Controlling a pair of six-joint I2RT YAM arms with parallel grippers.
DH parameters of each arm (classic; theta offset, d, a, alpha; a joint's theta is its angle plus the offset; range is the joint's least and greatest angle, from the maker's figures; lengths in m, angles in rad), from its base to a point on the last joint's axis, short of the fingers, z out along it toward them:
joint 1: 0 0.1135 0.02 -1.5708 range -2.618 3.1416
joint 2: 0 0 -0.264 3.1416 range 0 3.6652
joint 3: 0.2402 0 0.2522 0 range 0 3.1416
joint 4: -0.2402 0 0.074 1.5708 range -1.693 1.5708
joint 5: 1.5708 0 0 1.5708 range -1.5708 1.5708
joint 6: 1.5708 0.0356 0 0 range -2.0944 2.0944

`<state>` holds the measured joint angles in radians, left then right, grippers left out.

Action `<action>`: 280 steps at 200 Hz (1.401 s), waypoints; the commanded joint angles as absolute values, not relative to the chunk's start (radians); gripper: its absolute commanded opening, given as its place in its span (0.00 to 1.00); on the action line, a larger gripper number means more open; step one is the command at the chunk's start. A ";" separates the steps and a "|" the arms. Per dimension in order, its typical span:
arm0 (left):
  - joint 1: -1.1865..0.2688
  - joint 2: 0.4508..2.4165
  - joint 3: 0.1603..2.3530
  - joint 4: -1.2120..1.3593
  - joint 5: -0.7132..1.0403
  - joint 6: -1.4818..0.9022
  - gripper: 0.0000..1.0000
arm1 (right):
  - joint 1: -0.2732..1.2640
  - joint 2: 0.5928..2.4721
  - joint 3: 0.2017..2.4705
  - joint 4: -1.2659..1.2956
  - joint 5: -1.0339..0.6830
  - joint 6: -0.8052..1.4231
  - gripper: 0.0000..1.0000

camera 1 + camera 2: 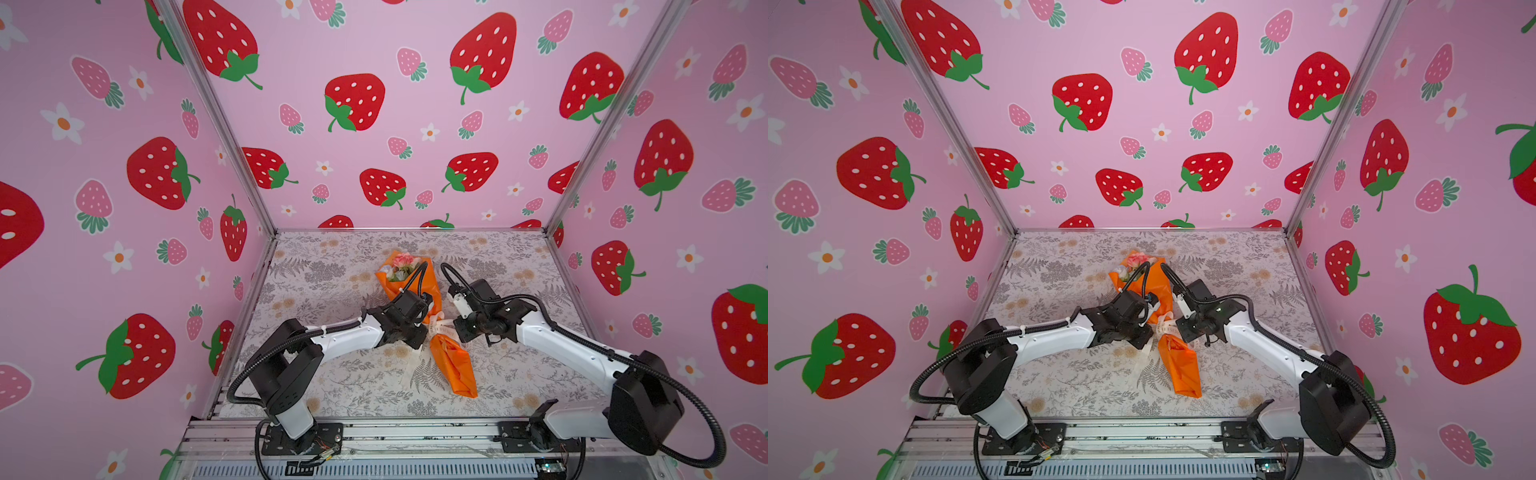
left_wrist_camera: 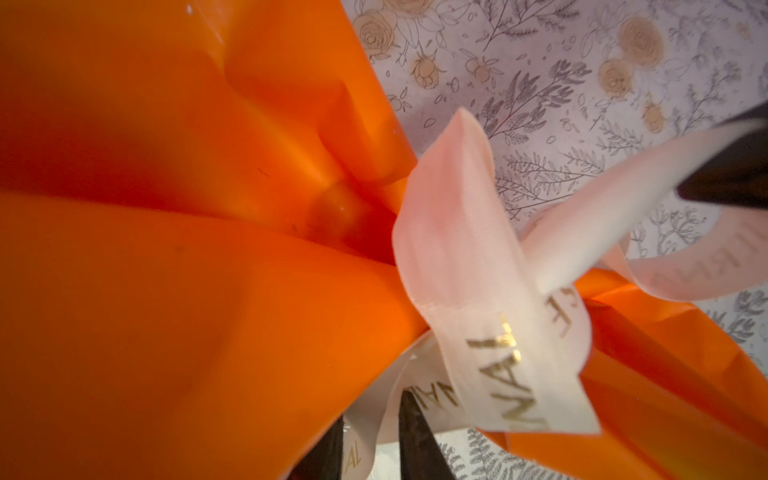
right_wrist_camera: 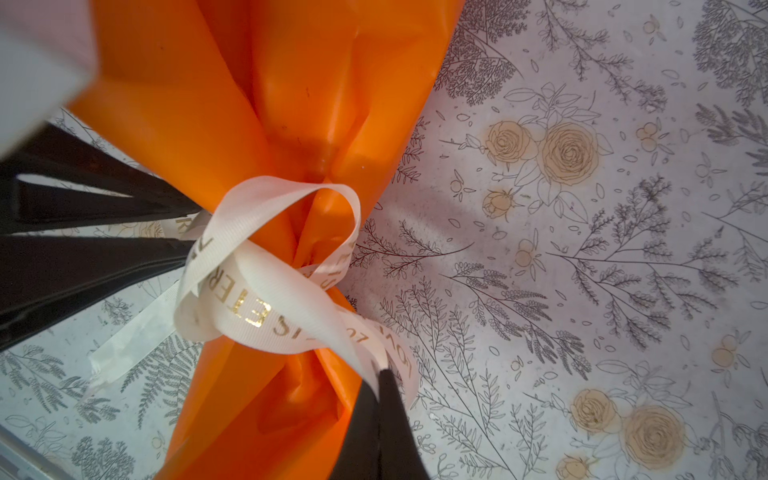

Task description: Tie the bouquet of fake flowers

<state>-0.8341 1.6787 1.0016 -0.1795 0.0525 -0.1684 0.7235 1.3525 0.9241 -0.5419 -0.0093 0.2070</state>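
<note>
The bouquet (image 1: 402,262) is lying in the middle of the table (image 1: 332,374), wrapped in orange paper (image 1: 453,365). Its top is pointing toward the far edge and its folded tail toward the near edge. A ribbon (image 3: 266,299) is circling the narrow waist of the wrap. It is crossed loosely, with one open loop (image 3: 291,195) standing off the paper, so we are judging the knot as formed but not yet drawn snug.

We are working from both sides of that waist. The right gripper (image 3: 379,378) is showing its fingers together, pinched on one ribbon end. The left gripper (image 2: 365,449) is showing a narrow gap filled by another strand. We are reading it as clamped on the ribbon too, though its tips are partly out of frame.

To do this step well, we are aiming to pull the two ends apart evenly and low, toward the left and right edges of the table. That way the crossing is sliding down onto the waist rather than riding toward the flowers. We are watching for three things:
- the slack loop is closing without catching a fold of paper;
- the smooth ribbon is not slipping through either grip;
- the light bouquet is not being dragged sideways or lifted by a one-sided tug.
</note>
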 commanded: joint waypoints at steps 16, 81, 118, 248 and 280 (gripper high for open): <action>-0.852 1.695 1.042 -0.157 -0.003 -0.135 0.23 | 0.718 1.340 0.908 -0.546 -0.019 0.209 0.03; -0.861 1.673 1.038 -0.183 -0.006 -0.117 0.00 | 0.718 1.336 0.904 -0.544 -0.006 0.213 0.03; -0.861 1.615 1.022 -0.215 -0.003 -0.122 0.00 | 0.717 1.339 0.902 -0.532 0.012 0.220 0.03; -0.859 1.503 0.941 -0.260 -0.011 -0.142 0.00 | 0.697 1.310 0.882 -0.519 0.072 0.234 0.03; -0.855 1.483 0.926 -0.273 -0.032 -0.146 0.00 | 0.684 1.312 0.884 -0.525 0.094 0.239 0.02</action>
<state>-0.8566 1.5166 0.9390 -0.2470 -0.0010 -0.1364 0.6975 1.3289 0.8955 -0.5167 0.0601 0.2325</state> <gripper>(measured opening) 0.047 0.048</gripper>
